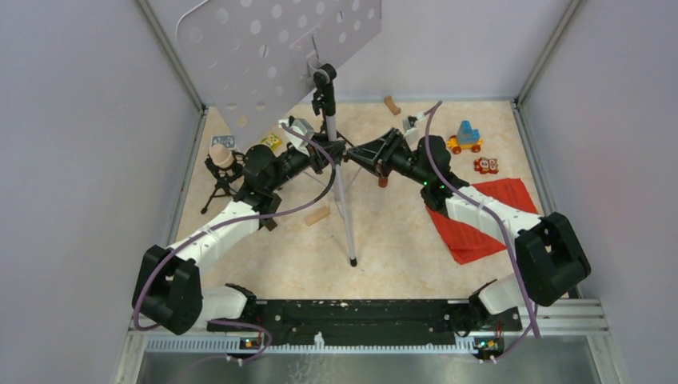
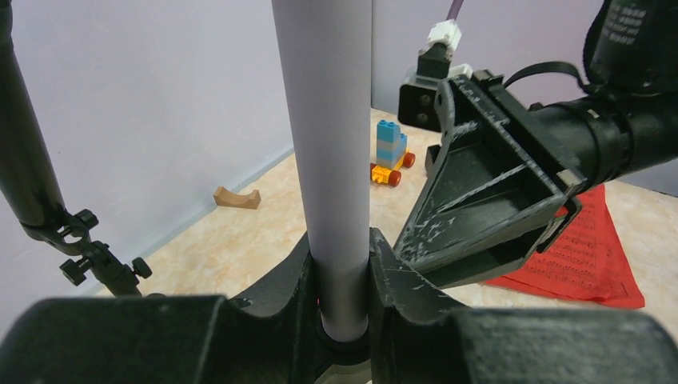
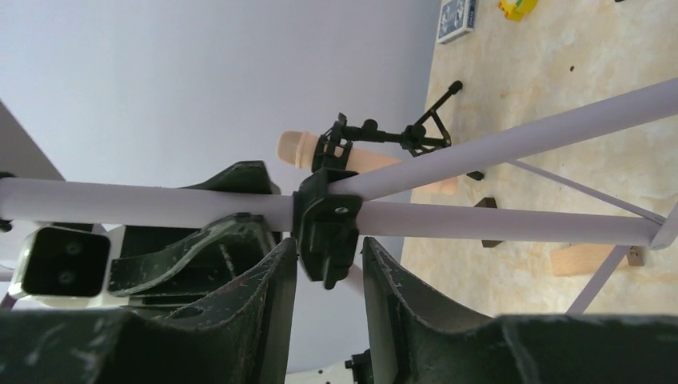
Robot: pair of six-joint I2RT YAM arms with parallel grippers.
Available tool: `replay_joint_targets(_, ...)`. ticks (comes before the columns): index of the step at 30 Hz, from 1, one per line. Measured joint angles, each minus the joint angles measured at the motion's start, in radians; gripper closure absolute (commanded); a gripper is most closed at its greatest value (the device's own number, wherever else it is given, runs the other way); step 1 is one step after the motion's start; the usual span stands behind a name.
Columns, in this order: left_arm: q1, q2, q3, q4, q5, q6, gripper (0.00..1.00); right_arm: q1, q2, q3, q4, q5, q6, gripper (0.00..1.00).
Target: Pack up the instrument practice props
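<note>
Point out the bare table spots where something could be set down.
Bare: near centre, between the stand's foot and the red pages; also between that foot, the block and the left arm. Crowded: mic far left, toys far right.

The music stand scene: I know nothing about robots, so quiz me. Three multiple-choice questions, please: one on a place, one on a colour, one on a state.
1. Where do the red sheet-music pages lie?
A) on the stand's desk
B) on the table, partly under the right arm
C) leaning on the back wall

2. What colour is the microphone on the small tripod?
A) beige
B) blue
C) green

3. What is the left gripper doing?
A) hanging open in the air
B) holding a toy car
C) shut on the stand's silver pole

Answers:
1 B: the top view shows them flat beneath that arm.
2 A: its head looks beige.
3 C: the left wrist view shows it clamped on both sides of the pole.
</note>
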Motion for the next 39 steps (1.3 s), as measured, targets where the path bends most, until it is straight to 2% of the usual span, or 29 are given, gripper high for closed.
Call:
replay_joint_targets(4, 0.001, 0.0, 0.0, 0.0, 0.0, 0.0, 1.0, 0.0, 0.043, 0.013, 0.0, -0.02, 0.006, 0.67)
replay_joint_targets(6, 0.001, 0.0, 0.0, -0.001, 0.001, 0.0, 1.0, 0.0, 0.052, 0.013, 0.001, -0.026, 0.007, 0.72)
replay_joint_targets(8, 0.001, 0.0, 0.0, -0.001, 0.001, 0.0, 1.0, 0.0, 0.055, 0.014, 0.009, -0.031, 0.014, 0.82)
replay_joint_targets(10, 0.001, 0.0, 0.0, -0.001, 0.001, 0.0, 1.0, 0.0, 0.056, 0.018, 0.018, -0.038, 0.014, 1.0)
replay_joint_targets(17, 0.01, 0.0, 0.0, -0.003, 0.001, 0.001, 1.0, -0.006, 0.093, 0.048, 0.036, -0.089, -0.038, 1.0)
replay_joint_targets(22, 0.012, 0.0, 0.0, -0.003, 0.002, 0.004, 1.0, 0.001, 0.099, 0.013, 0.154, -0.087, -0.158, 1.0)
replay_joint_targets(26, 0.012, 0.0, 0.0, -0.005, 0.006, 0.004, 1.0, 0.03, 0.099, -0.051, 0.327, -0.04, -0.358, 1.0)
replay_joint_targets(29, 0.016, 0.0, 0.001, -0.006, 0.012, 0.005, 1.0, 0.045, 0.096, -0.051, 0.35, -0.041, -0.54, 1.0)
replay_joint_targets(35, 0.037, 0.0, 0.002, -0.01, 0.006, 0.005, 1.0, 0.119, 0.062, 0.028, 0.177, 0.027, -1.043, 1.0)
replay_joint_targets(39, 0.039, 0.0, 0.003, -0.01, 0.007, 0.005, 1.0, 0.163, 0.036, 0.033, 0.129, 0.079, -1.321, 1.0)
